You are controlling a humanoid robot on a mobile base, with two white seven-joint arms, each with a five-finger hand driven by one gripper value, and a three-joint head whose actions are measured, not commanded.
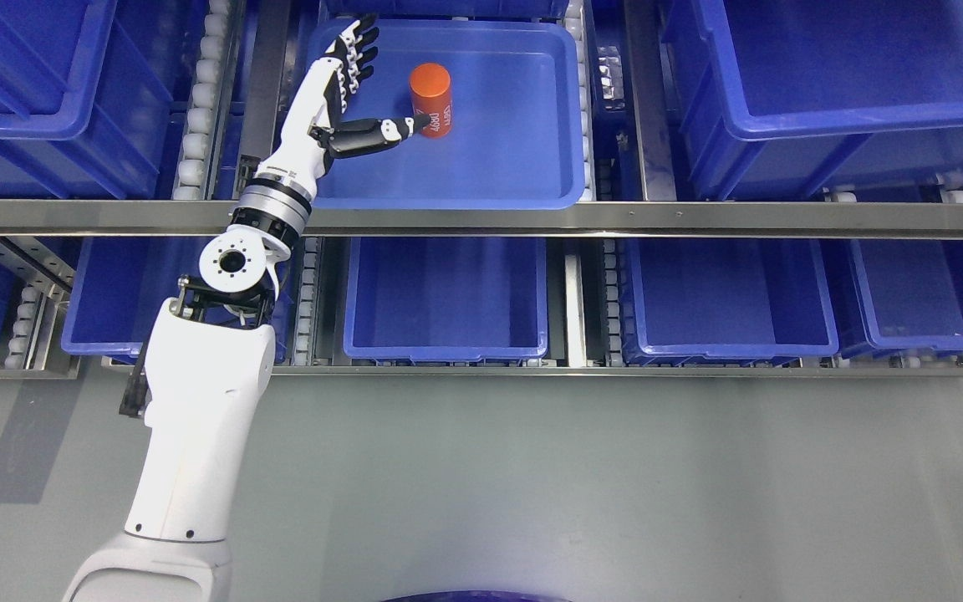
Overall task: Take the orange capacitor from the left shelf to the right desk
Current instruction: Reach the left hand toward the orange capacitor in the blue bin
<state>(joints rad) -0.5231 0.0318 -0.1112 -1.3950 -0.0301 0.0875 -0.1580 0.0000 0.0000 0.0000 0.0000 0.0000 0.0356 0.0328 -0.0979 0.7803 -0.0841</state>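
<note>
the left hand (348, 92) reaches into the shallow blue tray (532, 180) on the upper shelf (699, 219), fingers (358, 50) spread and holding nothing, thumb stretched toward the orange capacitor (431, 99) and touching or nearly touching its lower side. the capacitor stands in the tray's middle. empty blue bins (445, 293) sit below.

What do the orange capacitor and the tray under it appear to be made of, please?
The orange capacitor looks plastic-sleeved: a smooth, faintly glossy skin with print on its side; what lies beneath is hidden. The tray looks like moulded plastic, uniform blue with rounded corners and a soft sheen.
</note>
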